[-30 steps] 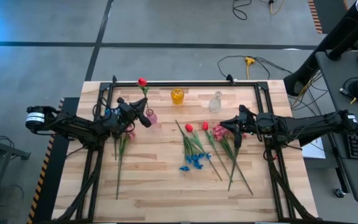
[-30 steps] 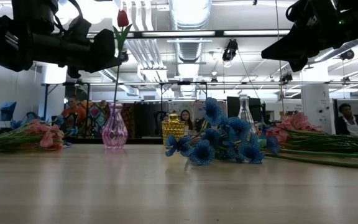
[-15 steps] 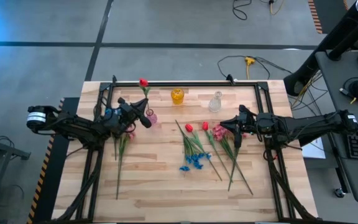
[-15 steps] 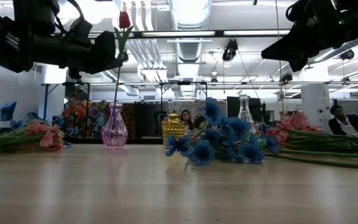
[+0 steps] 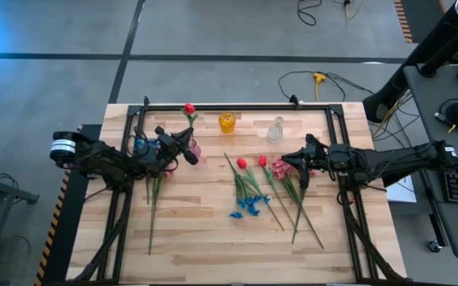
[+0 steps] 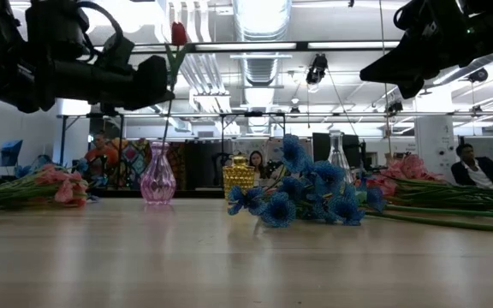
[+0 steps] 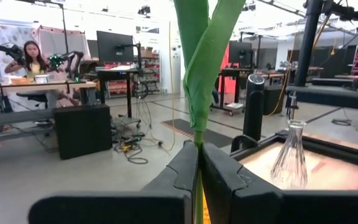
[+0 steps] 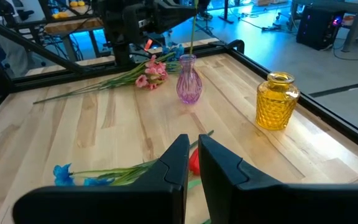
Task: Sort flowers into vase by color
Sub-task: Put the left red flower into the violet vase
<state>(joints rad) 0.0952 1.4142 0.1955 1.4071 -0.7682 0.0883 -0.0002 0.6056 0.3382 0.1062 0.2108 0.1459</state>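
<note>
A red tulip [image 5: 189, 109] stands almost upright over the pink vase [image 5: 195, 149], and my left gripper [image 5: 186, 154] is shut on its green stem. In the low view the bud [image 6: 178, 32] is above the gripper [image 6: 166, 81] and the stem runs down into the vase [image 6: 158, 175]. My right gripper [image 5: 286, 160] hovers shut and empty over loose flowers lying on the table: red tulips [image 5: 242, 163], pink blooms [image 5: 280, 168] and blue blooms [image 5: 247, 205]. More pink flowers [image 5: 159, 176] lie under the left arm. My left gripper pinches the tulip's stem [image 7: 197, 135] between its two fingers, just below the leaves, about midway up. The fingers lie level, coming from the table's left, across the stem. The flower stands slightly tilted, with its lower end in the pink vase's mouth [image 8: 188, 57].
A yellow vase [image 5: 227, 122] and a clear glass vase [image 5: 275, 129] stand near the table's far edge. A black frame [image 5: 237, 106] runs around the wooden table [image 5: 197, 238], which is bare along its near side. People sit at desks in the room behind.
My left arm has swung forward, and its gripper has sunk a little toward the pink vase, still shut on the tulip. The bud has dropped slightly and shifted toward the table's right, while the stem stays in the vase.
</note>
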